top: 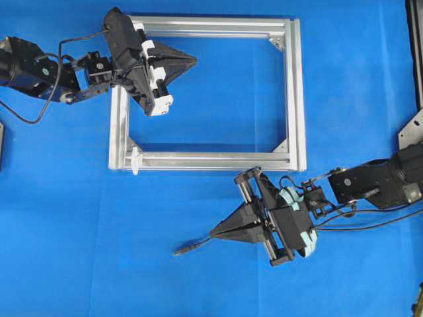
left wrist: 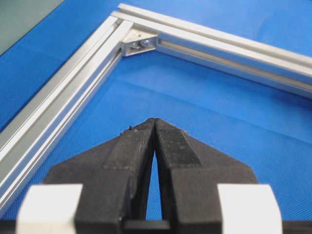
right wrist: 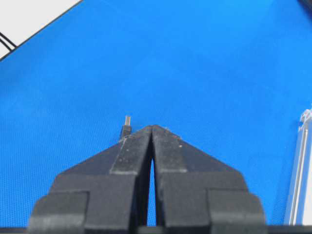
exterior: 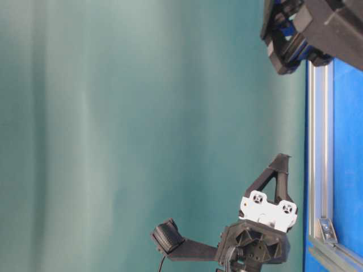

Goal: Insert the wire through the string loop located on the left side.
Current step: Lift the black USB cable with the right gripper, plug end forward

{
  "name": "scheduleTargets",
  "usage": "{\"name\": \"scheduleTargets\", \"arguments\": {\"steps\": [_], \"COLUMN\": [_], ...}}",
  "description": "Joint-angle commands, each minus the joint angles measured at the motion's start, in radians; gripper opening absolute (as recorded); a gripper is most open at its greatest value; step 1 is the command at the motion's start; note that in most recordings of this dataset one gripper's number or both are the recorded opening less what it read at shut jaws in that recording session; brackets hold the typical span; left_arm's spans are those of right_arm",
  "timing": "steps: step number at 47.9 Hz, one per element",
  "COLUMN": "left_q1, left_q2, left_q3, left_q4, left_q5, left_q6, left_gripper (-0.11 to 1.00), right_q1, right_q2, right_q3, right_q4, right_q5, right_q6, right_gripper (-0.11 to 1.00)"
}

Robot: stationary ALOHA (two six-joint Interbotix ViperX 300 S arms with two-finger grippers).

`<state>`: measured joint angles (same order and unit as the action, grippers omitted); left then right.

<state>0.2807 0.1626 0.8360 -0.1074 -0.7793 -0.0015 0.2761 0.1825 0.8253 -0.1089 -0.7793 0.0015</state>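
Note:
The wire is held above the blue mat below the silver frame, its plug tip pointing left. My right gripper is shut, and the wire runs out from its fingertips. In the right wrist view the plug tip pokes out just left of the closed right gripper. The string loop is a small white tie at the frame's lower left corner. My left gripper is shut on nothing, above the mat inside the frame's upper left; the left wrist view shows the same left gripper with tips together.
A corner bracket joins two rails ahead of the left gripper. Part of a frame rail shows at the right of the right wrist view. Black arm cables trail right of the right arm. A metal bracket sits at the mat's right edge.

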Motion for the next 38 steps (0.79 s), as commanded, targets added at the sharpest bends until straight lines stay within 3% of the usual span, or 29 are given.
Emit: {"name": "scheduleTargets", "arguments": {"steps": [1,31,34,38], "left_q1": [-0.015,-0.014,-0.014,-0.012], "left_q2": [-0.043,-0.049,-0.049,-0.049], "left_q3": [-0.012,-0.006,-0.005,-0.005], "left_q4": [0.017,0.02,0.02,0.02], "left_q5": [0.021,0.051,0.051,0.051], "left_q6": [-0.005,0.0,0.002,0.002], "left_gripper": [0.0,0.0,0.0,0.0], "right_q1": [0.005,0.014,0.017,0.018], "right_q2": [-0.058,-0.063,-0.063,-0.063], "right_q3": [-0.009,-0.02,-0.02,-0.02], "right_q4": [0.002,0.0,0.0,0.0], "right_q5": [-0.003,0.067,0.071,0.072], "right_q6": [0.006,0.048,0.055,0.058], "right_gripper": [0.01,0.0,0.08,0.26]}}
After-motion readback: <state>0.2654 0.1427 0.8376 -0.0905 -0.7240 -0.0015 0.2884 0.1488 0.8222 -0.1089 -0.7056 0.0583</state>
